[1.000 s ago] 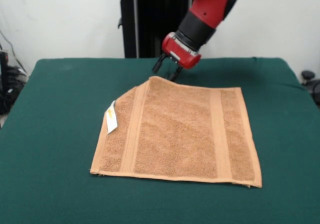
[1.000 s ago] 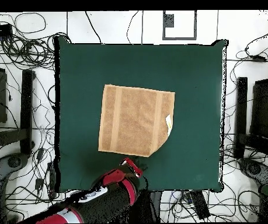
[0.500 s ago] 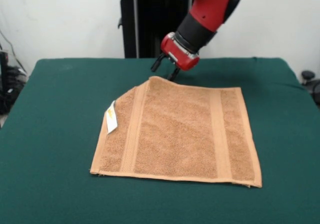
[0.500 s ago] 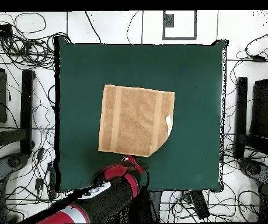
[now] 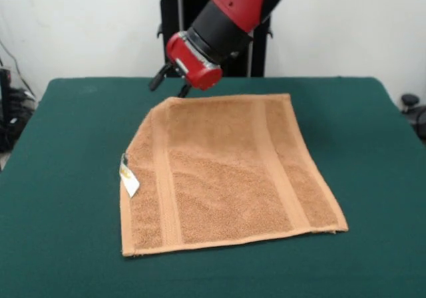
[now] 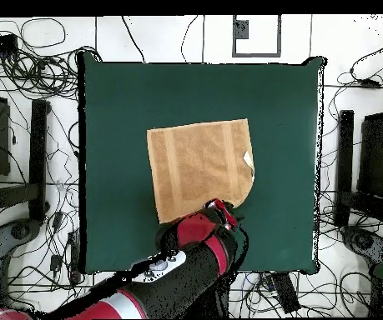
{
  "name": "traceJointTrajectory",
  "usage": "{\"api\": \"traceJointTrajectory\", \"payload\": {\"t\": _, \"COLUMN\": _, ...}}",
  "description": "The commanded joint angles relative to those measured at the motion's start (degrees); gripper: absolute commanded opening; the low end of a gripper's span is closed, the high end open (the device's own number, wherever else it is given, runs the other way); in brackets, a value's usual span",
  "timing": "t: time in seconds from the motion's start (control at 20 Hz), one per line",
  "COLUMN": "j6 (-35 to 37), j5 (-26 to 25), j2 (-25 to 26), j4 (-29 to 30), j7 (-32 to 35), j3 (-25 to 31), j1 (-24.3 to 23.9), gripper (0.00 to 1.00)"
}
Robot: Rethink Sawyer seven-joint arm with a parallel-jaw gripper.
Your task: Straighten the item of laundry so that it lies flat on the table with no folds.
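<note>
Front view: the orange-tan towel (image 5: 223,171) is seen spread near the middle of the green table (image 5: 60,245), its woven bands running away from the camera and a small white tag (image 5: 129,180) lying at its left edge. The red gripper (image 5: 170,83) is poised at the towel's far left corner, which appears cut off or tucked under rather than squared. Two dark fingers (image 5: 160,78) are visible and look spread apart, with no cloth pinched between them, and the corner is visible just below the fingertips. The step in hand is judged to be the drawing-out of that last corner; the next move calls for the corner to be pulled outward, away from the towel's centre, until the edge lies straight. Seen from overhead, the same corner is hidden beneath the arm (image 6: 178,275).
</note>
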Motion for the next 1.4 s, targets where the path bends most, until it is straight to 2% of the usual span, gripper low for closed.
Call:
{"api": "traceJointTrajectory", "payload": {"t": 0.05, "j6": -3.7, "j5": 0.9, "j2": 1.5, "j4": -8.7, "j7": 1.7, "j3": -0.9, "j1": -0.2, "gripper": 1.0}}
{"api": "traceJointTrajectory", "payload": {"t": 0.6, "j6": -6.7, "j5": 1.5, "j2": 3.9, "j4": -9.1, "j7": 3.1, "j3": -0.7, "j1": -0.2, "gripper": 1.0}}
{"api": "traceJointTrajectory", "payload": {"t": 0.85, "j6": -7.6, "j5": 0.5, "j2": 5.0, "j4": -10.0, "j7": 1.6, "j3": -1.5, "j1": -0.1, "gripper": 1.0}}
{"api": "traceJointTrajectory", "payload": {"t": 1.15, "j6": -11.5, "j5": 1.3, "j2": 11.1, "j4": -11.4, "j7": 0.9, "j3": -9.4, "j1": 3.0, "gripper": 1.0}}
{"api": "traceJointTrajectory", "payload": {"t": 1.4, "j6": -12.6, "j5": 0.2, "j2": 10.4, "j4": -10.0, "j7": 0.6, "j3": -10.0, "j1": 2.8, "gripper": 1.0}}
